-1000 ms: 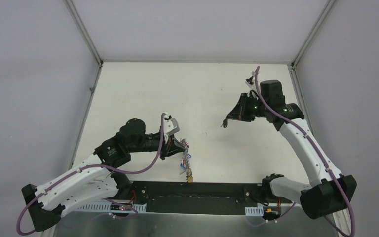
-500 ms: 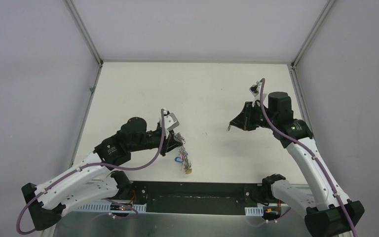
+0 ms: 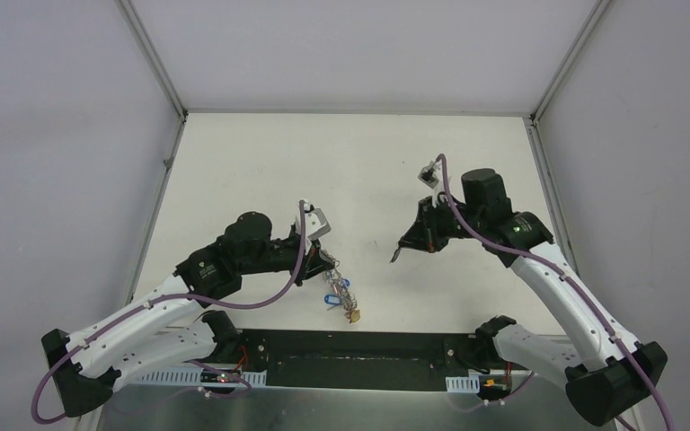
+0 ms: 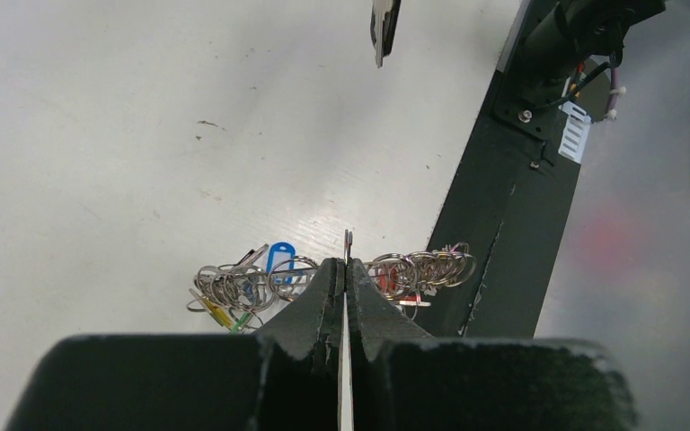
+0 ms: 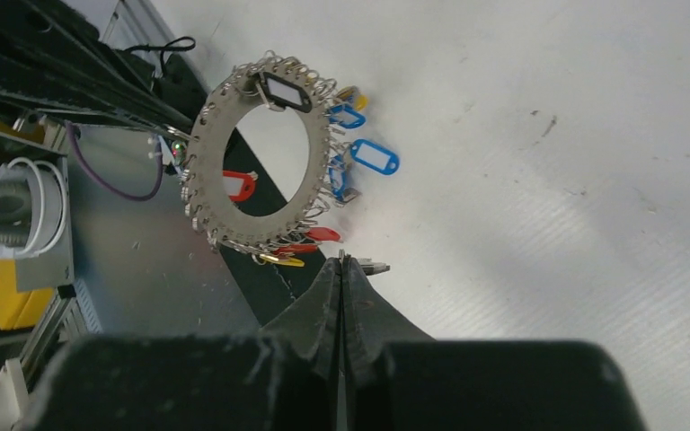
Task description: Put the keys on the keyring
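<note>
My left gripper (image 3: 322, 262) (image 4: 346, 266) is shut on the thin edge of the keyring (image 3: 338, 289), which hangs below it near the table's front edge. Small split rings (image 4: 418, 269) and a blue tag (image 4: 278, 256) fan out on both sides of the jaws. In the right wrist view the keyring (image 5: 205, 153) shows as a flat silver ring fringed with blue, red and yellow tags. My right gripper (image 3: 403, 247) (image 5: 341, 263) is shut on a small key (image 5: 373, 265) (image 4: 384, 25), held in the air right of the ring. I cannot pick out a second loose key.
A black strip (image 3: 359, 359) (image 4: 494, 224) runs along the table's near edge, just in front of the hanging ring. The white table top (image 3: 350, 171) is walled on the left, back and right by grey panels.
My right arm has swung left and nearer, bringing its key closer to the keyring. My left gripper has barely moved with the ring.
</note>
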